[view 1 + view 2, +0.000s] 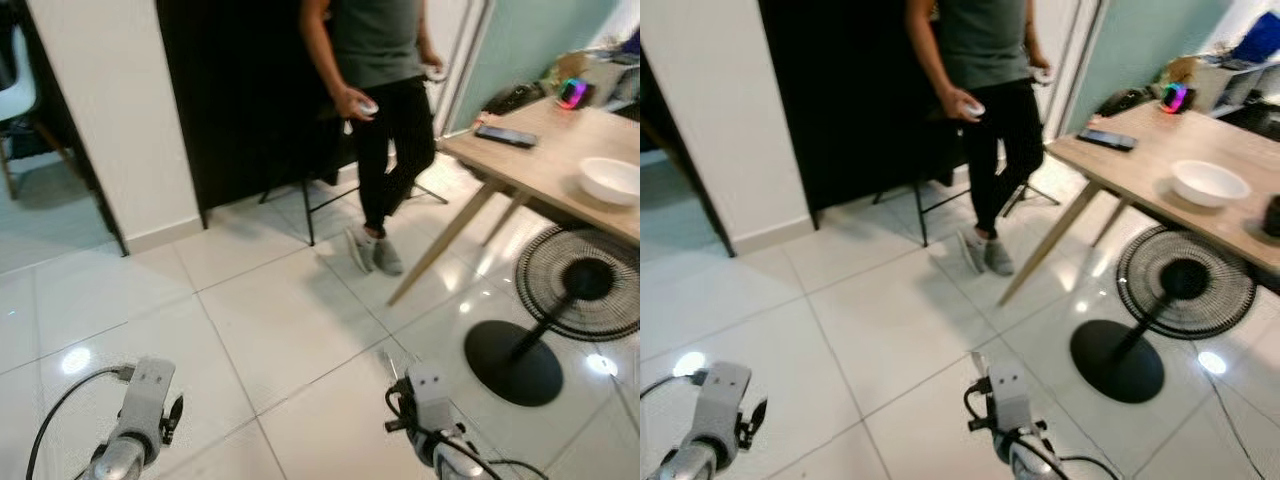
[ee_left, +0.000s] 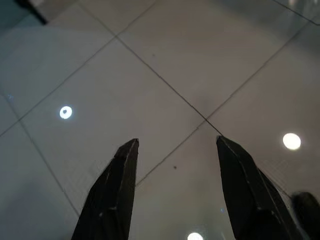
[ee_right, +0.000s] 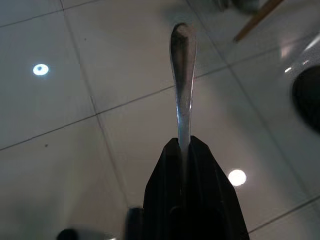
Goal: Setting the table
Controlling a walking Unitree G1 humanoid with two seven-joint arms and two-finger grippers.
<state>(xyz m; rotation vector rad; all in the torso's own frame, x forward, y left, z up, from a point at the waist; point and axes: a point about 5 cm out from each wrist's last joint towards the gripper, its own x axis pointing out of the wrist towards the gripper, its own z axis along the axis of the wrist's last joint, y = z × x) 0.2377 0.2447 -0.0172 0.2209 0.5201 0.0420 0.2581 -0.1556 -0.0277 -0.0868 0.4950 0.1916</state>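
Gripping a spoon [image 3: 183, 75], right gripper [image 3: 186, 145] jaws.

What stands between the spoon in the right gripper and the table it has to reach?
The right gripper holds the spoon. Open floor leads to the wooden table; a standing fan sits under its near edge, and a person stands beside it.

**Colours in the room**

The floor [image 1: 280, 320] has glossy white tiles with thin dark lines. The table [image 1: 1140, 170] is light wood, the bowl [image 1: 1209, 183] white, the fan [image 1: 1180, 285] black. The silver spoon [image 3: 183, 75] sits between black fingers [image 3: 165, 200].
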